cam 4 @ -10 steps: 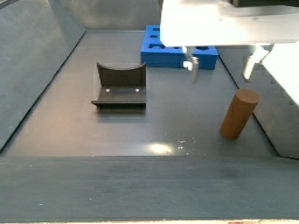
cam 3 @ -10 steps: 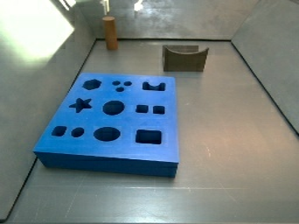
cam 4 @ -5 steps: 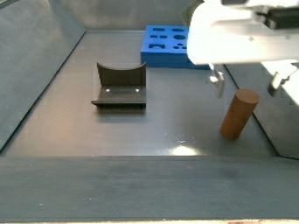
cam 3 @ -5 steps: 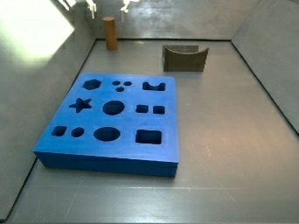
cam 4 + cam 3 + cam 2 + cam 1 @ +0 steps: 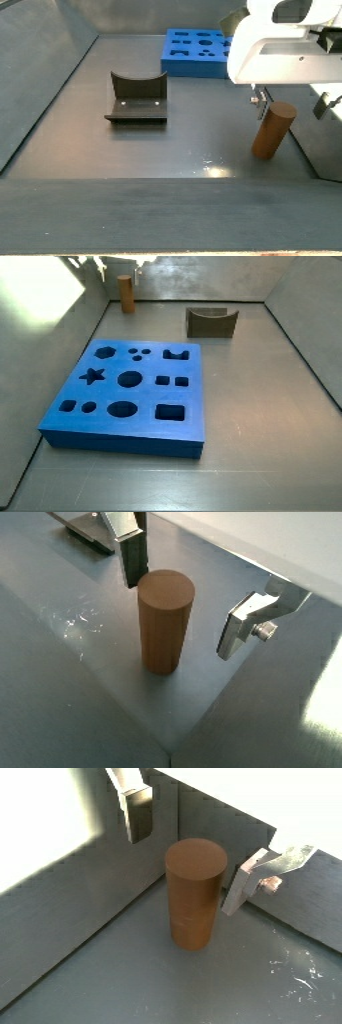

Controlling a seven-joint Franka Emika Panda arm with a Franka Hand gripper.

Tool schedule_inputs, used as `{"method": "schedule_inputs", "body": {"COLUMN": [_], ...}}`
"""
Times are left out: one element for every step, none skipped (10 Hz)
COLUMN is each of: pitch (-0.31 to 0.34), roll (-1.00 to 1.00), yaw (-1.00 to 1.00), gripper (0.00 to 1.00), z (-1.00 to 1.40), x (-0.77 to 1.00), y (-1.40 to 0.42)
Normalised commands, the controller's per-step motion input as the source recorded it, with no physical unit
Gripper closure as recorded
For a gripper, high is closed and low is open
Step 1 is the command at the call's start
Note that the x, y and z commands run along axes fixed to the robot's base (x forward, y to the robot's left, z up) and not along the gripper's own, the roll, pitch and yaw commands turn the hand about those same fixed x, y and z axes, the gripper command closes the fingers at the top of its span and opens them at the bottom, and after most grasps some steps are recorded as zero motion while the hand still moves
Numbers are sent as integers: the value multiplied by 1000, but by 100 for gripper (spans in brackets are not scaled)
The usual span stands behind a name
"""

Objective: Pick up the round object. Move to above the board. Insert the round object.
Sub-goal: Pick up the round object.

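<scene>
The round object, a smooth orange-brown peg [image 5: 126,294], stands upright on the grey floor near the far wall corner, also seen in the side view [image 5: 274,130]. My gripper [image 5: 290,108] hangs right over it, open. In both wrist views the peg [image 5: 191,893] [image 5: 163,622] rises between the two fingers [image 5: 138,808] [image 5: 247,622], with no contact showing. The gripper [image 5: 197,843] [image 5: 187,592] is level with the peg's top. The blue board [image 5: 127,391] with dark cut-out holes lies flat well away from the peg.
A dark fixture [image 5: 210,322] with a curved notch stands on the floor beyond the board, also seen in the side view [image 5: 136,98]. Grey walls [image 5: 80,878] close in beside the peg. The board [image 5: 198,55] shows behind the gripper's white body.
The gripper has moved across to the peg and come down, so its open fingers now stand on either side of the peg's top. The peg, board and fixture have not moved.
</scene>
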Motion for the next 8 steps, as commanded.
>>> {"method": "schedule_inputs", "body": {"pitch": [-23,-29,-60,-49,0,0,0,0], "roll": [143,240,217,0,0,-131,-246,-26], "yaw": [0,0,20,0,0,0,0,-6], "gripper": [0,0,0,0,0,0,0,0], "z": [-357,-380,-391,-163,-37,0,46,0], "x": [-103,-109,-74,0,0,91,149,103], "y": [0,0,0,0,74,217,100,0]}}
